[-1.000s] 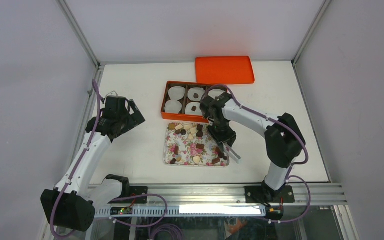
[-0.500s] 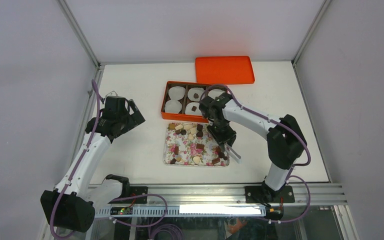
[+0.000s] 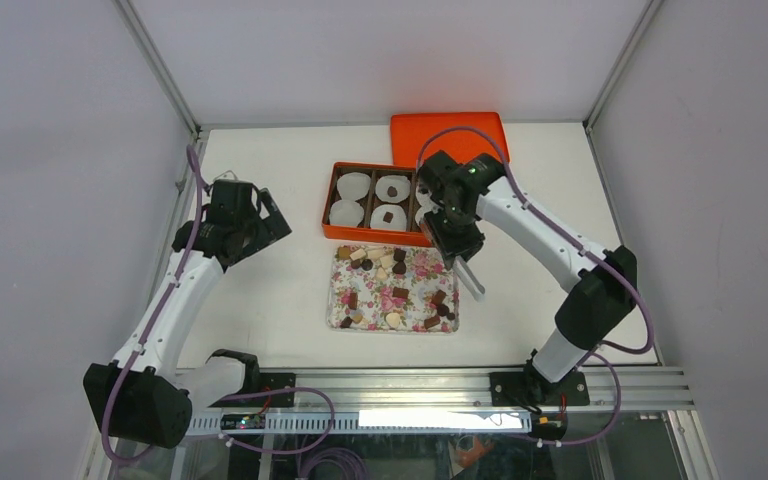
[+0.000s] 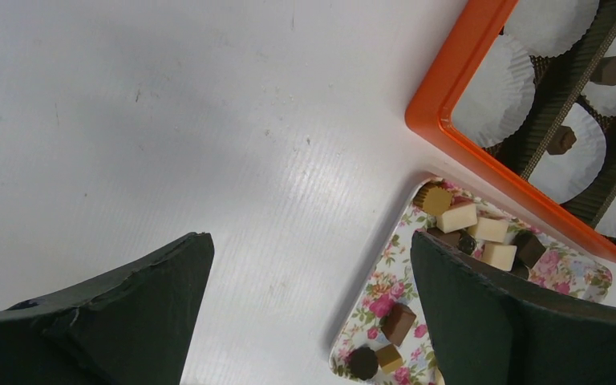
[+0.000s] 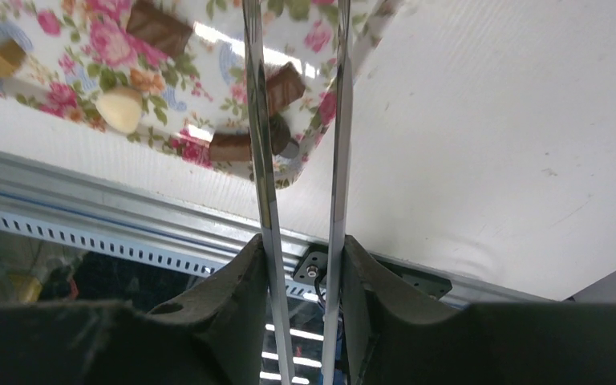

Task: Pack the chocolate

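Several tiny chocolates (image 3: 392, 292), dark brown, tan and cream, lie on a flower-print tray (image 3: 344, 300). They also show in the left wrist view (image 4: 457, 216) and the right wrist view (image 5: 159, 28). An orange box (image 3: 326, 212) behind the tray holds white paper cups; two cups each hold a dark piece (image 3: 392, 190). My right gripper (image 3: 457, 250) (image 5: 301, 245) is shut on metal tongs (image 3: 471, 281), which slant down past the tray's right edge. Their tips are cut off in the right wrist view. My left gripper (image 3: 265, 228) (image 4: 309, 241) is open and empty over bare table left of the box.
The orange lid (image 3: 450, 138) lies flat behind the box. The box's rim (image 4: 449, 96) and the tray's corner (image 4: 385, 281) lie to the right of the left gripper. The metal rail (image 5: 88, 216) runs along the table's near edge.
My right arm has swung back from over the tray's right side towards the box, carrying the tongs with it. The left arm has barely moved.
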You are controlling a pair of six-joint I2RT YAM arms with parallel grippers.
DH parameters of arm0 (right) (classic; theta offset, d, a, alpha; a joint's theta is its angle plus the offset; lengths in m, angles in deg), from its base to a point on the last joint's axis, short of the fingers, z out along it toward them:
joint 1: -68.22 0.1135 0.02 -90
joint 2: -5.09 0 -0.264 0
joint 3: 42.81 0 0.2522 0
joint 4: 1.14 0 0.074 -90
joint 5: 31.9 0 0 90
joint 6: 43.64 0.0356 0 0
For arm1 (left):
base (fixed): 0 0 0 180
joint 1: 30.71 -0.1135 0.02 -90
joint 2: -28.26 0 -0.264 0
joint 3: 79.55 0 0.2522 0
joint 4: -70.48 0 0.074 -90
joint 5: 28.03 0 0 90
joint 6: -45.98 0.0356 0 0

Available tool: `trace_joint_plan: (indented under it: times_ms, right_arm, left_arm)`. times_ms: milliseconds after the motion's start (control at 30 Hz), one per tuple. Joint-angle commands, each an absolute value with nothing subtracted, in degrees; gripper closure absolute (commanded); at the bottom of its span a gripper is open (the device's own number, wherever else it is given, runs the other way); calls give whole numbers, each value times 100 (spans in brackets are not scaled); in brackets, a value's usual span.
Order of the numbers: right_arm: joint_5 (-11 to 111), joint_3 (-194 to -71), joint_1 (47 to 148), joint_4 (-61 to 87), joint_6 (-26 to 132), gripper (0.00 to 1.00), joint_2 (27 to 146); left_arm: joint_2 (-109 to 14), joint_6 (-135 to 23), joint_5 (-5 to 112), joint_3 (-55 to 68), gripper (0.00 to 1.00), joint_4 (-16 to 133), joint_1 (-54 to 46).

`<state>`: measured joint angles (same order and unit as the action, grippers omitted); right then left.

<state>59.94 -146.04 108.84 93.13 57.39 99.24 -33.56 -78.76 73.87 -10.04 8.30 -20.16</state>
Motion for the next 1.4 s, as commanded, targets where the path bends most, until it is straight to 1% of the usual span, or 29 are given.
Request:
trace_joint_plan:
  times_ms: [0,167,367,500,700,733,1067,1167,1367]
  right_arm:
    - [6135,-15257,10387,9300,5763,100,10079]
    - [6146,-15703,10125,9286,5660,100,10774]
    - [6131,-15720,9937,9099,5567,99,11276]
    - [6110,-15656,9848,9015,5538,93,11410]
    - [6042,-15608,9776,8931,5525,73,11494]
    - [6023,-15605,9780,8931,5532,71,11502]
    - [5950,-15587,9777,8935,5537,67,11463]
    - [5941,-15567,9775,8936,5540,65,11427]
    - [5913,-15469,9777,8880,5556,64,11340]
  left_arm:
    - [-3492,-7614,7567,-603,1,992,-1982]
    - [-3681,-7601,7612,-549,1,997,-1990]
    - [-3874,-7593,7635,-500,1,997,-1990]
    - [-3935,-7608,7655,-479,1,997,-1990]
    - [-4020,-7662,7587,-441,1,997,-1990]
    - [-4020,-7655,7587,-440,1,999,-1990]
    - [-3912,-7627,7562,-443,1,992,-1990]
    - [-3874,-7628,7524,-460,1,997,-1990]
    - [-3761,-7628,7515,-482,1,997,-1990]
